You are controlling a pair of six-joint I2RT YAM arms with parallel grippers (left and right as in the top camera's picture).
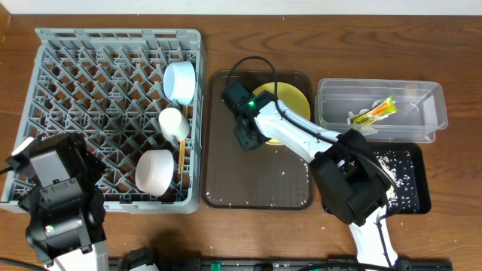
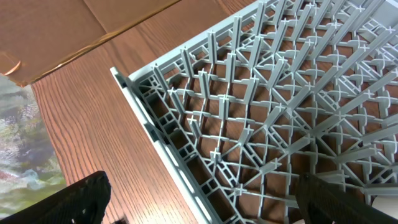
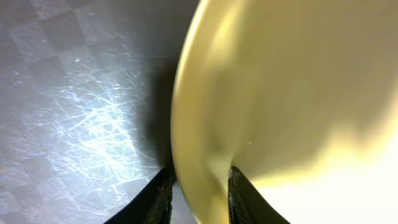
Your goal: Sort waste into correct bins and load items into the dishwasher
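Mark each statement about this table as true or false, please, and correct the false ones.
1. The yellow plate stands in the dish rack. False: it is over the brown serving tray, its rim between the fingers of the right gripper.
2. The green-and-yellow wrapper lies in the clear tub. True.
3. The left gripper is shut. False: it is open and empty, above the rack's corner.
4. The rice grains lie in the black tray. True.

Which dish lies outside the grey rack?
The yellow plate, on the brown tray, rim in the right gripper; blue bowl, white cup and white bowl sit in the rack.
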